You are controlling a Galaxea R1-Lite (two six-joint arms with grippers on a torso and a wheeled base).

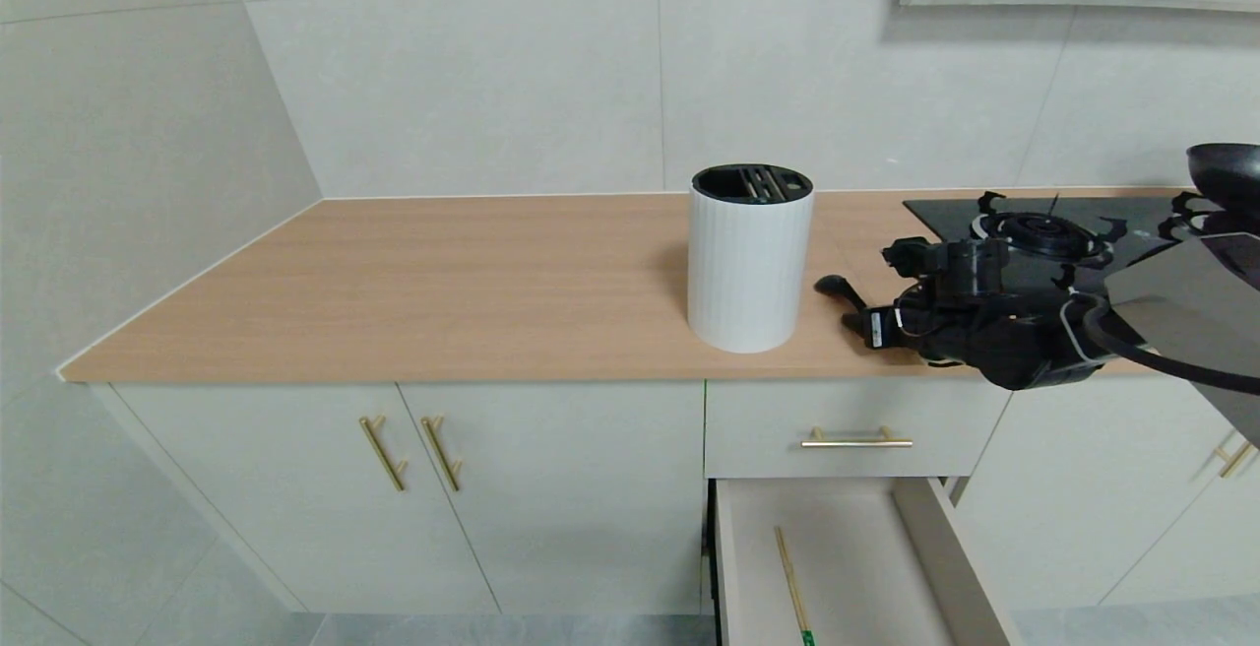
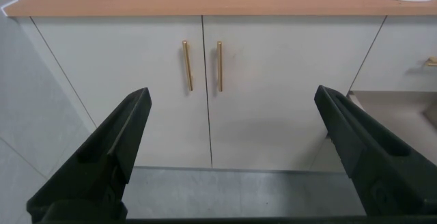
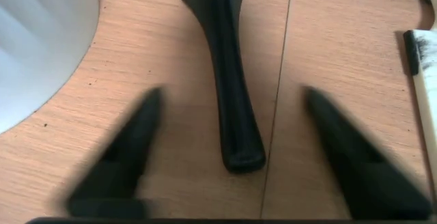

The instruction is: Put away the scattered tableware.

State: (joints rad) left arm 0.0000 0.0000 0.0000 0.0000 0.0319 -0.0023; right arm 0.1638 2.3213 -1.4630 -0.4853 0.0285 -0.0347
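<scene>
Where right gripper (image 3: 232, 101) straddles black handle (image 3: 224, 39), counter edge (image 1: 492, 373) lies close.

black handle (image 3: 229, 80) on wooden counter (image 3: 328, 80), between spread fingers (image 3: 123, 162) (white holder (image 3: 34, 39) beside)

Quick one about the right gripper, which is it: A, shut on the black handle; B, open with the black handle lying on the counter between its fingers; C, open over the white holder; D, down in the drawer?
B: the right gripper is open, with its fingers apart on either side of the black handle, which lies flat on the counter beside the white holder.
</scene>
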